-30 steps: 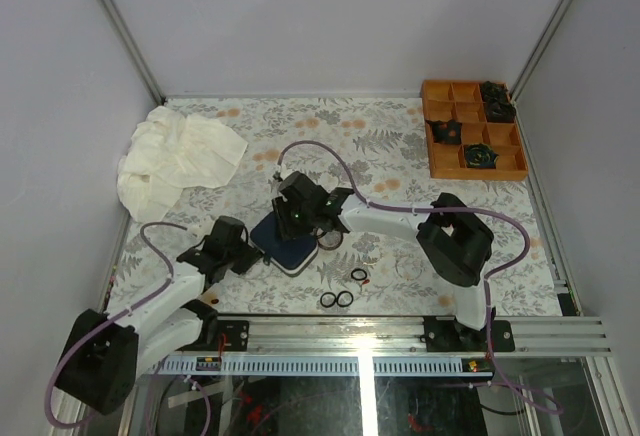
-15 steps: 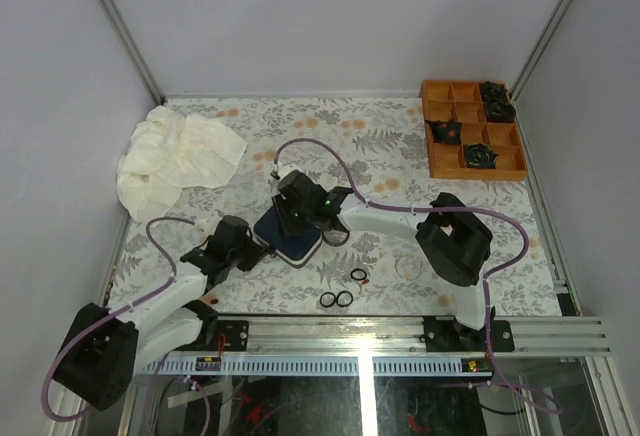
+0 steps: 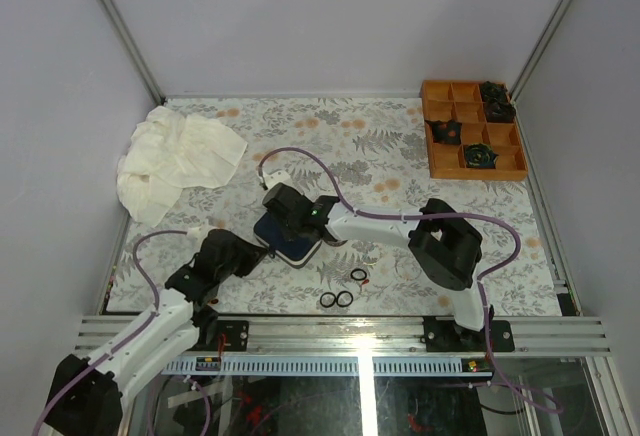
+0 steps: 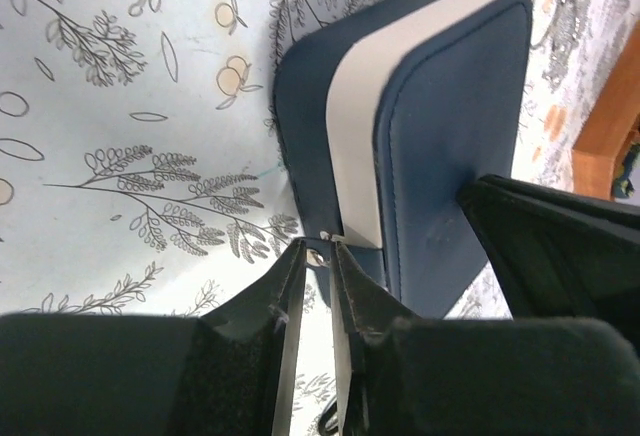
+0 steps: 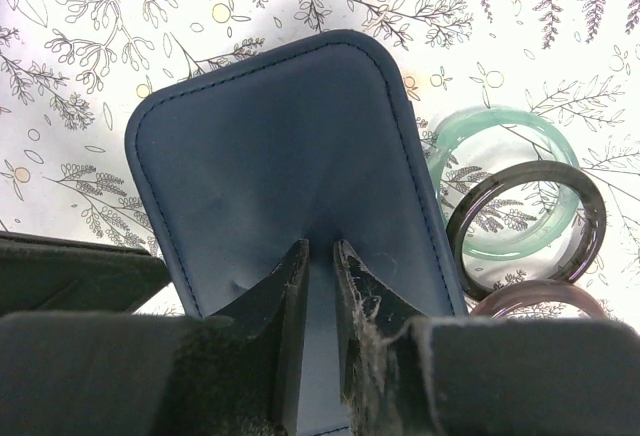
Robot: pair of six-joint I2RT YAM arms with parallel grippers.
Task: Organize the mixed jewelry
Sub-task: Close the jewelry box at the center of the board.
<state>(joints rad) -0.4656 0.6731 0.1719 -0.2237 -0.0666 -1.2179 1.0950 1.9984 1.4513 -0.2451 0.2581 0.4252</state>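
The dark blue hinged case (image 3: 296, 248) lies left of centre, its cream band (image 4: 355, 136) showing in the left wrist view. My left gripper (image 3: 250, 254) stands at its near-left side; its tips (image 4: 320, 249) are narrowly open around the small metal clasp. My right gripper (image 3: 285, 224) rests on the lid (image 5: 270, 156), its jaws (image 5: 320, 246) a narrow gap apart with nothing between them. From the mixed jewelry, three small black rings (image 3: 358, 275) (image 3: 328, 300) (image 3: 345, 299) and a red bit (image 3: 368, 282) lie near the front edge. A green bangle (image 5: 500, 181) and a dark bangle (image 5: 527, 221) overlap right of the case.
A crumpled white cloth (image 3: 175, 156) lies at the back left. An orange divided tray (image 3: 436, 156) with dark pieces in some cells stands at the back right; its corner (image 4: 610, 126) shows beyond the case. The metal rail (image 3: 360, 331) runs along the near edge.
The right gripper turned over the case lid, and its jaws narrowed. The left arm's base link swung down and left, and its jaws parted slightly at the clasp.
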